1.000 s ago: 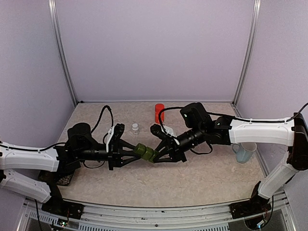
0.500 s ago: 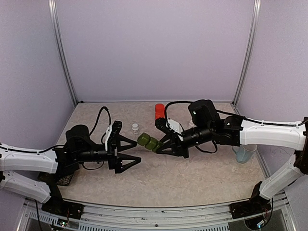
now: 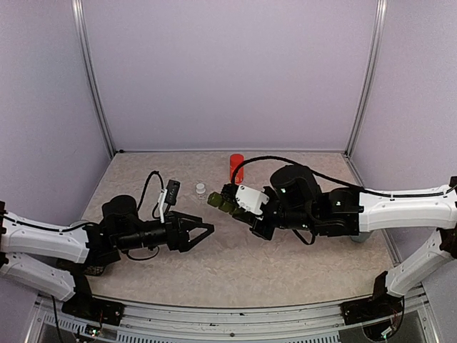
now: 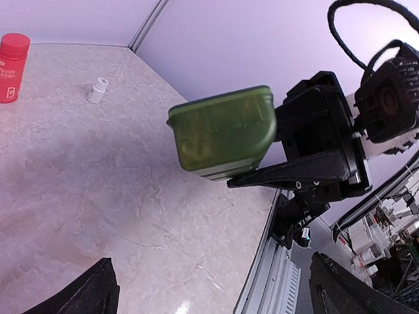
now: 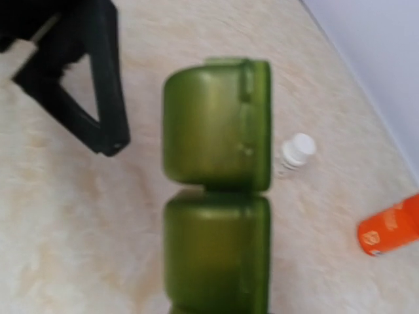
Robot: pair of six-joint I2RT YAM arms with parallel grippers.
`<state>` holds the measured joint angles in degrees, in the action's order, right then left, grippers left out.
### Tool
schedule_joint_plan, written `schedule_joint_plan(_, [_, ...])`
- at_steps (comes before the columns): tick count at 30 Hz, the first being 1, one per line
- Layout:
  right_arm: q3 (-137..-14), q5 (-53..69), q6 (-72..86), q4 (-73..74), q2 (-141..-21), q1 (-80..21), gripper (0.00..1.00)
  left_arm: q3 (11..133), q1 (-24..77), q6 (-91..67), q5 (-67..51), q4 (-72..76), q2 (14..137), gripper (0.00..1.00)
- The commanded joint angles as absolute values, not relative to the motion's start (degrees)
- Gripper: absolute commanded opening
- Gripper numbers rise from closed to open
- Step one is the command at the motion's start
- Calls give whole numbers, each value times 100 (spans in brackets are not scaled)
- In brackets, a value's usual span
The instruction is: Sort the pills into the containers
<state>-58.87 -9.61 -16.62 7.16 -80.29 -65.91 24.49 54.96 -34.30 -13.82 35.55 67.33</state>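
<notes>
Marbled beige tabletop (image 3: 300,279) floors a booth with plain lilac walls (image 3: 228,71) and metal corner posts (image 3: 91,78) in the overhead view. A red bottle (image 3: 236,166) stands upright near the back edge. Just in front of the bottle and slightly left of it, the right gripper (image 3: 233,206) is clamped on one end of the containers (image 3: 220,203), holding the green strip off the table. Farther forward and left of the bottle, the left gripper (image 3: 203,238) is spread wide with nothing in it, apart from the strip. A small white vial (image 3: 201,189) stands left of the bottle.

From the left wrist, the strip hangs in mid-air, end-on, well to the right of the bottle, pinched by black fingers. This arm's own fingers (image 4: 91,294) sit far apart at the lower corners.

From the right wrist, two green compartments show, blurred; their lids seem shut, though that is hard to confirm. The vial lies between the bottle and the strip.
</notes>
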Motion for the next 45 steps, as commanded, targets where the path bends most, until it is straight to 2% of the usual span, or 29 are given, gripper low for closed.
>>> schedule_joint_plan(1, [-5764, -2147, -1661, 192, -8171, -6864, 7, 2730, 5625, -3961, -638, 3835, 6804, 99])
schedule_joint_plan(6, [-5889, -2650, -1715, 233, -8405, -7074, 7, 3084, 5769, -4169, -466, 3728, 7118, 99])
schedule_joint_plan(13, [-6061, -2804, -1469, 300, -8444, -7181, 7, 3265, 5951, -4299, 456, 3393, 7187, 99])
schedule_joint_plan(23, [-5746, -2769, -1658, -165, -8231, -7269, 6, 3211, 5935, -4501, 572, 3831, 6943, 98])
schedule_joint_plan(32, [-5045, -3224, -2697, -1066, -7807, -7280, 6, 3509, 5647, -5699, 444, 2723, 6587, 98])
schedule_joint_plan(37, [-4611, -3723, -3968, -1844, -7841, -7425, 5, 4185, 5599, -5811, 208, 1715, 6765, 96])
schedule_joint_plan(45, [-4325, -4729, -5567, -3317, -8329, -7662, 1, 4403, 5518, -6058, -404, 1720, 7209, 90])
